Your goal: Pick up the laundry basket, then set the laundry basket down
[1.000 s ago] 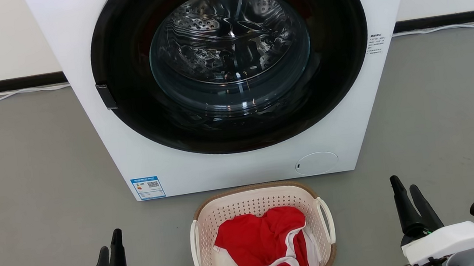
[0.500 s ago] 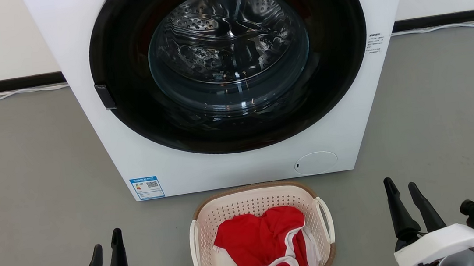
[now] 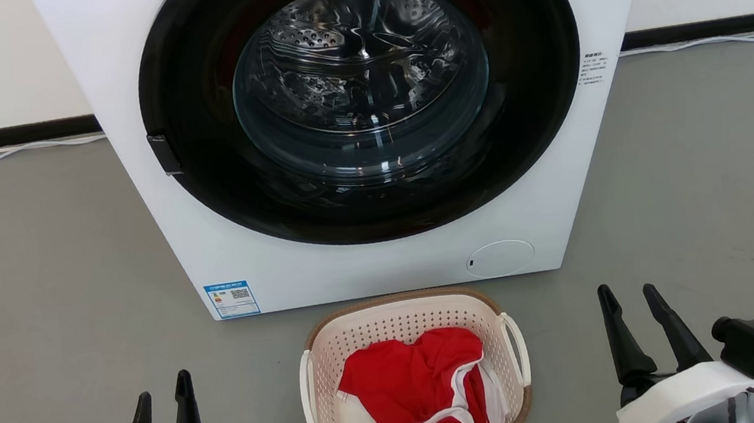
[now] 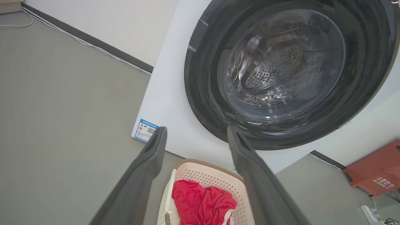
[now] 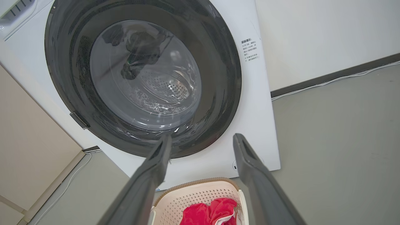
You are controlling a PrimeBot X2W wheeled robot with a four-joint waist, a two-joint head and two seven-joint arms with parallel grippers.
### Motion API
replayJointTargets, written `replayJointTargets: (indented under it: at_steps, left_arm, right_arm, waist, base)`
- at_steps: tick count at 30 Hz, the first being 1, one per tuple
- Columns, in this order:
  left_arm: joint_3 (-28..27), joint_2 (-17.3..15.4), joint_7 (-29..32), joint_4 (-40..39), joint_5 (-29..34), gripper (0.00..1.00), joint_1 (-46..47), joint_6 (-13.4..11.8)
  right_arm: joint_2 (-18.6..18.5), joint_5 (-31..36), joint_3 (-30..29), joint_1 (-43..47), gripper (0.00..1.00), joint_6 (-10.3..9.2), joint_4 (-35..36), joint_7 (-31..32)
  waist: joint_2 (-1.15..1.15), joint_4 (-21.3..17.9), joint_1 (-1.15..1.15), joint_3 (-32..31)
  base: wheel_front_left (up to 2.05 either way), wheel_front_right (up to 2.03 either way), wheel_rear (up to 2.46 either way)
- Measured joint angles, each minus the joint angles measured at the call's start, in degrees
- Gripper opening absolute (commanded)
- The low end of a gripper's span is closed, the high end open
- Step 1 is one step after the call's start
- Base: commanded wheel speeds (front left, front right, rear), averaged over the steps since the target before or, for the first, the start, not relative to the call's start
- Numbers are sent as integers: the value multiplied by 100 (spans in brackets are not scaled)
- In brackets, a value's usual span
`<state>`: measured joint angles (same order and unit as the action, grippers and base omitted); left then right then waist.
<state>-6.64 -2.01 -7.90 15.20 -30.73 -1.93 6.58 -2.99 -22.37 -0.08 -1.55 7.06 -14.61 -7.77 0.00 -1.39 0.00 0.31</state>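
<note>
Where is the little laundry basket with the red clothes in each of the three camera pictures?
Head view: the laundry basket sits bottom centre, between the left gripper and right gripper.
Left wrist view: bottom centre, between the left gripper's fingers.
Right wrist view: bottom centre, between the right gripper's fingers.
Shared landmark: the washing machine's round door, right behind the basket.

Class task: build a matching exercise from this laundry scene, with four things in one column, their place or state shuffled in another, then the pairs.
1 laundry basket
2 red garment
3 washing machine
4 right gripper

A open, right of the basket, apart from it
B on the grey floor before the machine
C white, round dark door
D crumpled inside the basket

Pairs: 1-B, 2-D, 3-C, 4-A
</note>
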Motion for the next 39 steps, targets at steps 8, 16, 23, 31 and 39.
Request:
replayJointTargets:
  at_steps: [8, 16, 23, 31, 39]
  left_arm:
    - [-27, -2, -130, 0, 583, 100, -2, 0]
    - [-48, -5, -279, 1, 1126, 100, -3, 1]
    - [-70, -8, -393, -2, 1615, 100, -16, 1]
    - [-96, -11, -541, -16, 2230, 100, -64, 5]
    - [-126, -14, -649, -18, 2675, 100, -114, 7]
  right_arm:
    - [0, 605, 33, -7, 100, 1, 42, -140]
    - [0, 1190, 42, -8, 100, 1, 65, -261]
    - [2, 1649, 29, -8, 100, 2, 65, -383]
    - [4, 2318, 5, -54, 100, 2, 69, -522]
    - [7, 2839, 3, -108, 100, 5, 93, -643]
  waist:
    - [0, -18, 0, 0]
    - [0, -63, 0, -6]
    - [0, -113, 0, 5]
    - [0, -157, 0, 13]
    - [0, -161, 0, 18]
  base:
    - [0, 0, 0]
    - [0, 0, 0]
    - [0, 0, 0]
    - [0, 0, 0]
    - [0, 0, 0]
